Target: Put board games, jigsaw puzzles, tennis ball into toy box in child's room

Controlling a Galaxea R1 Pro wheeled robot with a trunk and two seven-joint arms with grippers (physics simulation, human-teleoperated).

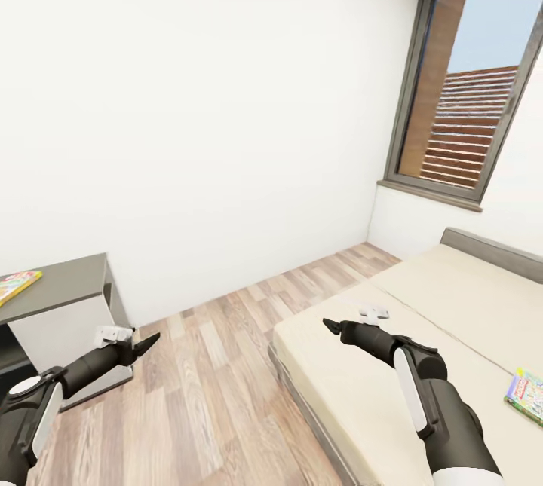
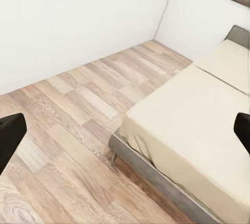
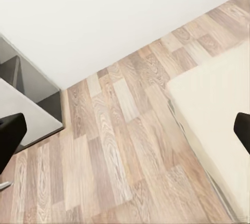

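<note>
Board game (image 1: 527, 395) flat on bed (image 1: 422, 335), at mattress's right side, partly cut off by head view's edge. Puzzle sheet (image 1: 16, 284) on dark desk wing (image 1: 56, 286), far left. Left gripper (image 1: 142, 346) & right gripper (image 1: 332, 326) both spread, holding nothing, well apart from either toy. Risks, prob.: base bumping bed frame while closing in; reaching short across mattress. Open wood floor (image 1: 204, 380) btw desk and bed gives room to turn.
</note>
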